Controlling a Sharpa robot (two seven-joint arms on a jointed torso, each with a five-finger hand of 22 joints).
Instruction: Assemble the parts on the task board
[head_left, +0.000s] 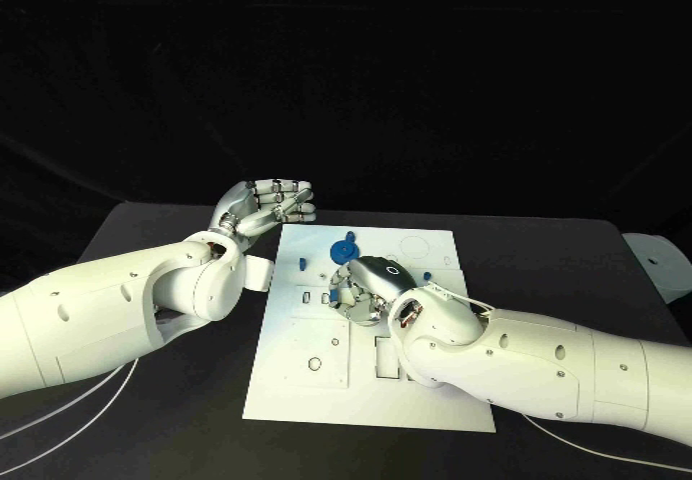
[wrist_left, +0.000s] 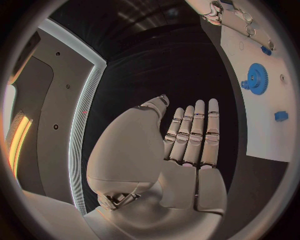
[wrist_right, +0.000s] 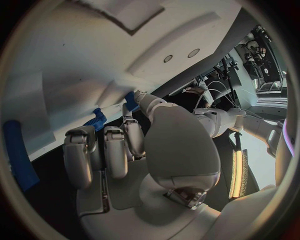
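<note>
Head view first: your task board lies flat in the middle of the black table, and both arms come in over it. Your left hand hangs off the board's far left corner, over bare table, palm turned up with the fingers nearly straight and nothing in them. The left wrist view backs that up: the fingers lie straight and side by side, empty, with the board's white edge off beside them. On that edge you can see a blue gear and two small blue parts, one nearer the hand and one further along. In the head view the same gear stands near the far edge of the board, a small blue peg sits just to its left, and another bit of blue peeks out beside your right wrist. Your right hand is down on the middle of the board, just this side of the gear. In the right wrist view its fingers are bent down close together against the white plate, with the thumb tip touching a small blue part and another blue piece right beside the fingertips. I can't tell whether it's actually pinching either one.
</note>
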